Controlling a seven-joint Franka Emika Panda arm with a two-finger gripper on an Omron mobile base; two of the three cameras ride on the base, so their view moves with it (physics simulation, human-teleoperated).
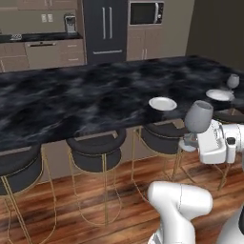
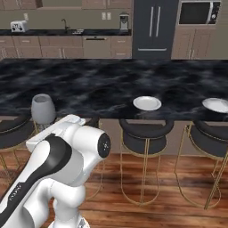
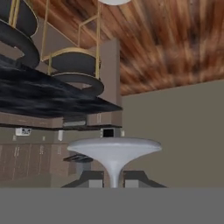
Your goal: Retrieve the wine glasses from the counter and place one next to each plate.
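Note:
My gripper (image 1: 191, 139) is shut on the thin stem of one wine glass (image 1: 198, 116), held upright in the air in front of the island's near edge, above the stools. The hand view is rolled upside down; there the glass's round foot (image 3: 113, 146) spreads just beyond my fingertips (image 3: 90, 179). The same glass's bowl (image 2: 43, 109) rises behind my arm. A second wine glass (image 1: 233, 81) stands on the island beside the far right plate (image 1: 219, 94). Another white plate (image 1: 162, 103) lies alone near the island's edge, left of the held glass. Both plates (image 2: 147, 103) (image 2: 217, 104) also appear from the right.
The black marble island (image 1: 71, 100) spans the scene, with several dark round stools (image 1: 95, 147) on gold legs tucked under its near edge. The back counter (image 2: 67, 32) runs along the far wall, beside the fridge (image 1: 105, 28) and microwave (image 1: 146, 13). Wooden floor lies below.

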